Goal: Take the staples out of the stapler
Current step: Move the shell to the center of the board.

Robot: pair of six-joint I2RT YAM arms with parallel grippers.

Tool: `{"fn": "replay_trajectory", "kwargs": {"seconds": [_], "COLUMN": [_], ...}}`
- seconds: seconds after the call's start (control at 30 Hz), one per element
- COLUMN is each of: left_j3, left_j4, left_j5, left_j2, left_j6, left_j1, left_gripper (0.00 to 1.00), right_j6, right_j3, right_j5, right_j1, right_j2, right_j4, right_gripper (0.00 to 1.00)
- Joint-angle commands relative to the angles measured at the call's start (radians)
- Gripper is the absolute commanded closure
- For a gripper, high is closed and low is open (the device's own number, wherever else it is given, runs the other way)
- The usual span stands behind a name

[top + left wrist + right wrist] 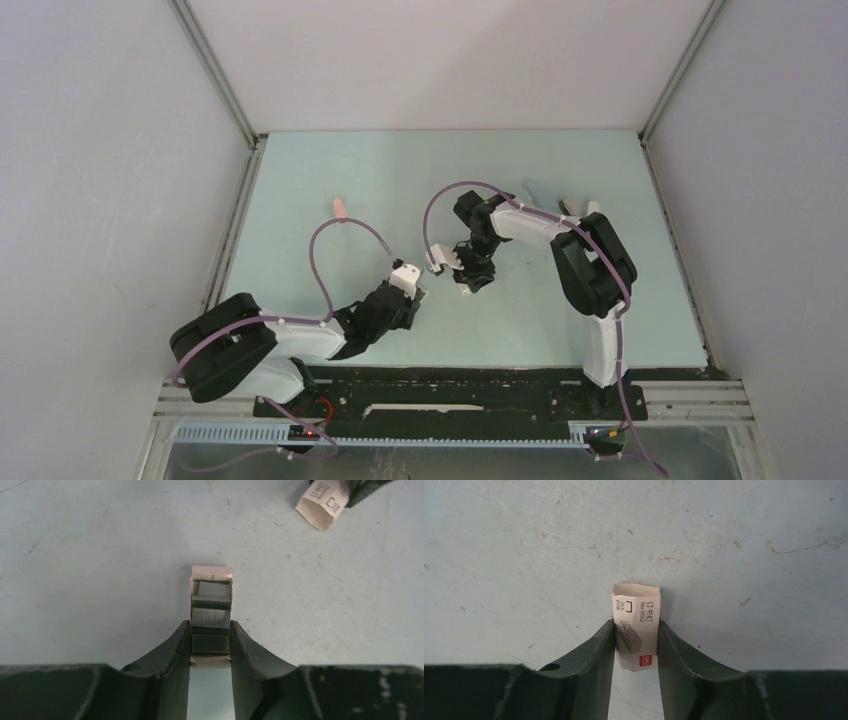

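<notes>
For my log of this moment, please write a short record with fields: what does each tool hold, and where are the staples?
left tool: closed on a small pale open cardboard tray
tray contents: short grey metal staple strips
right tool: closed on a white printed paper sleeve
elsewhere: small pink object on the pale green table, apart from both arms
</notes>
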Motion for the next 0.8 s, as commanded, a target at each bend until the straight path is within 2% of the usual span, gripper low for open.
{"fn": "replay_trajectory", "kwargs": {"seconds": [0.0, 0.43, 0.67, 0.77], "left_j3": [-0.003, 0.015, 0.033, 0.020], "left_j4": [-0.009, 0.091, 0.092, 0.092], "left_j5": [0.057, 0.194, 0.181, 0.166], "left_j2": [-0.014, 0.047, 0.068, 0.034], "left_j6": [0.082, 0.186, 0.200, 0.191], "left_j1": [-0.057, -0.114, -0.119, -0.119], "left_gripper": [0.71, 0.69, 0.68, 0.64], "right_j6": [0.003, 0.008, 0.041, 0.055], "right_j3": [-0.038, -0.158, -0.201, -0.208], "right_j5": [-0.010, -0.023, -0.022, -0.017], "right_j1": [-0.003, -0.006, -0.007, -0.005], "right_j2": [-0.052, -0.156, -0.191, -0.191], "right_j4": [-0.033, 0.012, 0.037, 0.046], "right_gripper": [0.57, 0.57, 0.56, 0.55]}}
